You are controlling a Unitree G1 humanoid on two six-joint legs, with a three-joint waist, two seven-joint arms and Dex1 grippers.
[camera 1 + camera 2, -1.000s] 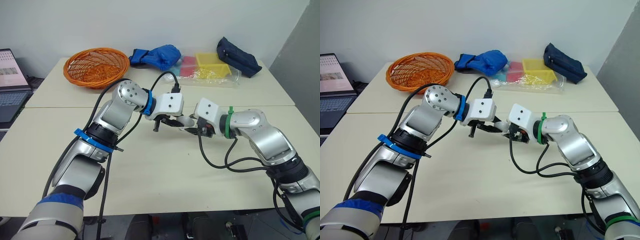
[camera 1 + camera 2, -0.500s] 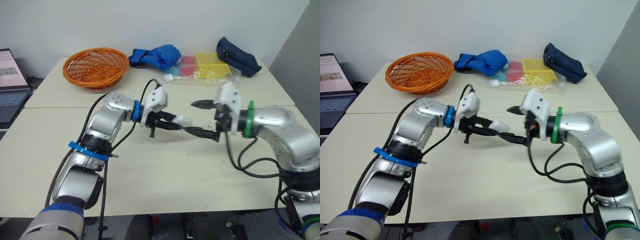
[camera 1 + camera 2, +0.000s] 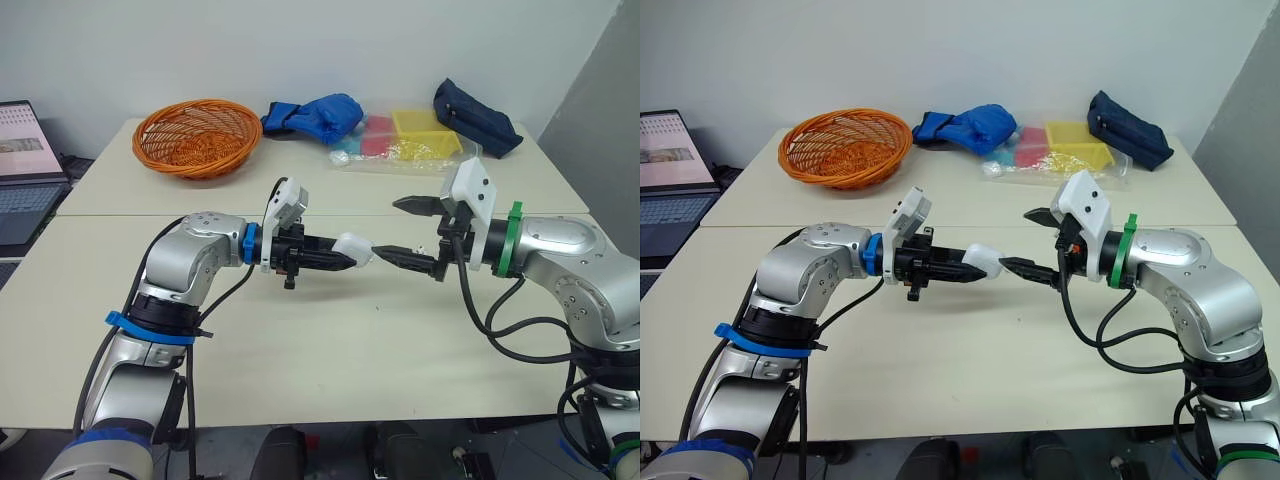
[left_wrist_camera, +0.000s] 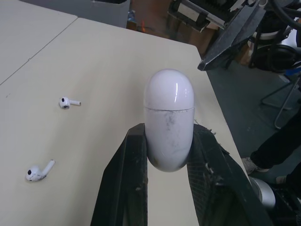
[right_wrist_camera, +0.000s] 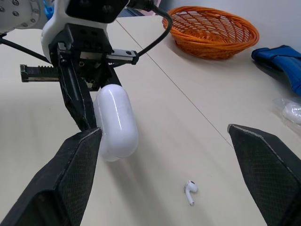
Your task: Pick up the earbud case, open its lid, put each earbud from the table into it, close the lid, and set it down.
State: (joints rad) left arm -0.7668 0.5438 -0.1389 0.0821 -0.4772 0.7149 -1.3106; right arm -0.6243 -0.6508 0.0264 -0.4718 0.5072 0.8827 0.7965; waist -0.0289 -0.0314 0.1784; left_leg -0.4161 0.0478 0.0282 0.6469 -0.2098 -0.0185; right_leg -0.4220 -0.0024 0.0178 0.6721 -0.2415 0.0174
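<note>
Above the cream worktop (image 3: 300, 340), between the two arms, the earbud case (image 3: 352, 246) is held clear of the surface by the left jaws, which are closed on its lower half from both sides. Its long axis is laid roughly level and is pointed away from the left wrist toward the right jaws, with the domed lid end leading. The lid is shut, and a thin seam is seen around the body. The case is a white, glossy, pill-shaped shell, with grey scuffs on the gripped half. The right jaws are spread wide. The tip of one black finger (image 5: 77, 155), faced with a cross-hatched pad, is placed just beside the lid end; contact cannot be judged. Two white, short-stemmed earbuds are seen lying on the worktop, one earbud (image 4: 69, 101) apart from the other earbud (image 4: 39, 170).
</note>
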